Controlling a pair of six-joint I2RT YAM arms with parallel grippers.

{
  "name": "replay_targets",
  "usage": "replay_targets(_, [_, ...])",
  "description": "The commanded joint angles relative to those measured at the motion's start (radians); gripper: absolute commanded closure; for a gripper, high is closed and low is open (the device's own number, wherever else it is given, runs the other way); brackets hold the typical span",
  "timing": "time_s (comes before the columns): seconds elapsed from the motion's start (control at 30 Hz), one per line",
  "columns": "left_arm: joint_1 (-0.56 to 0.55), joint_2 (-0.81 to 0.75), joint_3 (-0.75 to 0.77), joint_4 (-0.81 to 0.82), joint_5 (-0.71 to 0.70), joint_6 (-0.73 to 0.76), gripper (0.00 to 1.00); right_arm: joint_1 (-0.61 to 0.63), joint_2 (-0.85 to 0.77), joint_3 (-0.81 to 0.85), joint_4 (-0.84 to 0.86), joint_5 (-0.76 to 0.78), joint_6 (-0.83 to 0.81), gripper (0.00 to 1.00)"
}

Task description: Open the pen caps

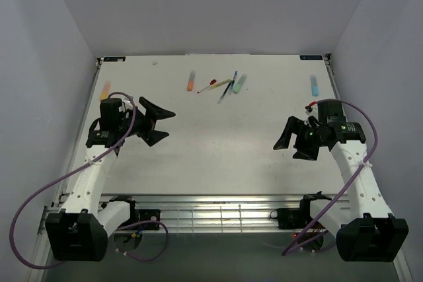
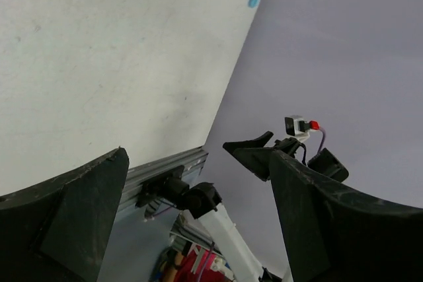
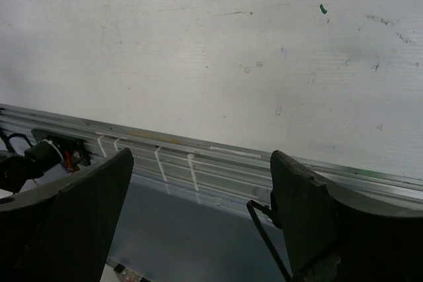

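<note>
**Both arms poised, empty-handed, short of the pens**

The left gripper, at centre left of the overhead frame, and the right gripper, at centre right, both hang over the white table with their jaws spread wide and nothing between them. Each wrist view shows the same: dark fingers apart over bare tabletop.

The pen caps are on pens lying across the upper part of the frame, well apart from both grippers. At this size, no cap can be told from its barrel. A loose cluster sits at upper centre: an orange pen, a green pen, and thin stick pens that appear to cross one another between them. A blue pen lies alone at upper right, and another orange pen, blurred, lies at far upper left.

No cap looks to have been pulled yet; the step in hand is likely the first reach. It would go best starting with a pen that lies alone, such as the blue one nearest the right arm. One gripper should clamp the barrel squarely and the other should take only the stubby end. The pull should then run straight along the pen's axis, since a sideways tug could make the pen slip or roll.
</note>
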Motion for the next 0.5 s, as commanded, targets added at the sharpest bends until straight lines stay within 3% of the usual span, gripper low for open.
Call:
replay_targets(0.0, [0.029, -0.054, -0.040, 0.049, 0.037, -0.036, 0.02, -0.006, 0.020, 0.102, 0.065, 0.018, -0.011, 0.10])
replay_targets(0.1, [0.079, -0.004, -0.187, 0.260, 0.237, -0.156, 0.02, -0.007, 0.083, 0.139, 0.071, 0.022, -0.018, 0.10])
replay_targets(0.13, [0.082, 0.019, -0.190, 0.308, 0.244, -0.165, 0.02, -0.006, 0.097, 0.145, 0.072, 0.025, -0.022, 0.10])
replay_targets(0.27, [0.084, 0.112, 0.045, 0.085, 0.086, 0.075, 0.02, -0.006, 0.153, 0.152, 0.107, 0.003, -0.041, 0.10])
replay_targets(0.43, [0.084, 0.261, 0.297, -0.034, 0.056, 0.288, 0.02, -0.006, 0.236, 0.190, 0.120, -0.010, -0.044, 0.10])
replay_targets(0.47, [0.086, 0.254, 0.323, -0.039, -0.033, 0.337, 0.02, -0.006, 0.258, 0.198, 0.123, -0.011, -0.044, 0.10])
